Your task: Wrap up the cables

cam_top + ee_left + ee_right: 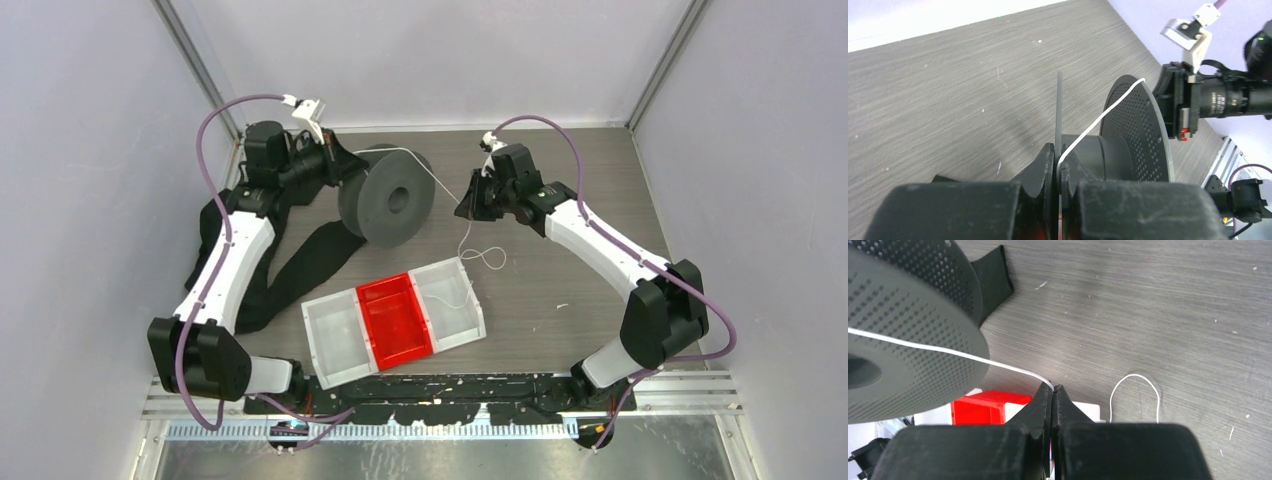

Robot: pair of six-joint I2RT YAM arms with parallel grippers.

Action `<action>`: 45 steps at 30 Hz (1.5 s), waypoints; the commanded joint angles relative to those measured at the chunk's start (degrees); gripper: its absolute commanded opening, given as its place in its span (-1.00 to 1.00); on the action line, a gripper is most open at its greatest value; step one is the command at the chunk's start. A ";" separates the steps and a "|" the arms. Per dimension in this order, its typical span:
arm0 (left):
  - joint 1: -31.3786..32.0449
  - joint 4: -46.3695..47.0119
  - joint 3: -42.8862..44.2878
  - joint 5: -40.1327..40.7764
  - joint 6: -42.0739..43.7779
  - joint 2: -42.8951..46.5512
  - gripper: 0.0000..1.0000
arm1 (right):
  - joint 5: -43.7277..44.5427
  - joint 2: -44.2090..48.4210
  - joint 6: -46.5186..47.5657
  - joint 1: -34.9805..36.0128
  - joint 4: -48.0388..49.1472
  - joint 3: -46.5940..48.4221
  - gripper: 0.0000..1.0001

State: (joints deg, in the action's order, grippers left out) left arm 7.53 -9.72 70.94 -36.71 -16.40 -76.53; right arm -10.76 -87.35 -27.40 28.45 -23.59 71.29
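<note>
A thin white cable [440, 172] runs from the grey spool [385, 200] to my right gripper [468, 206]. From there it drops to a loose loop [488, 258] on the table and into the tray. In the right wrist view the right gripper [1053, 388] is shut on the cable [998, 363], with the loop [1135, 385] beyond. My left gripper [345, 166] is at the spool's left side. In the left wrist view the left gripper [1058, 153] is shut on the spool's thin near flange [1058, 110]. The cable [1098, 120] comes out beside that flange and crosses the far flange [1143, 135].
A clear three-part tray [330, 330] with a red middle compartment [395, 320] lies near the front. A wide black strap [300, 265] lies left of the spool. Purple-grey walls close in the table on three sides.
</note>
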 commanded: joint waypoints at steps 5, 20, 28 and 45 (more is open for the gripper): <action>-0.41 -4.23 8.53 -9.52 3.42 2.65 -0.99 | 7.08 1.52 1.29 -1.38 1.49 2.62 -0.99; -0.85 -1.66 10.06 -3.31 -2.03 2.38 -0.99 | -0.65 0.56 -1.67 0.88 4.18 -0.47 -0.99; -0.85 10.76 5.19 12.57 -17.77 3.41 -0.99 | 0.92 -1.13 -4.51 9.11 14.58 -2.94 -0.99; 2.39 13.75 2.90 35.72 -21.75 10.65 -0.99 | -10.28 -11.42 -28.09 11.54 69.60 -13.88 -0.53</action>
State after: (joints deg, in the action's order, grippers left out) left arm 9.63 -2.17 68.51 -4.58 -37.01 -69.76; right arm -18.09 -95.22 -47.33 39.68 26.65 57.63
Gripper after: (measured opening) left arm 0.046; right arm 0.218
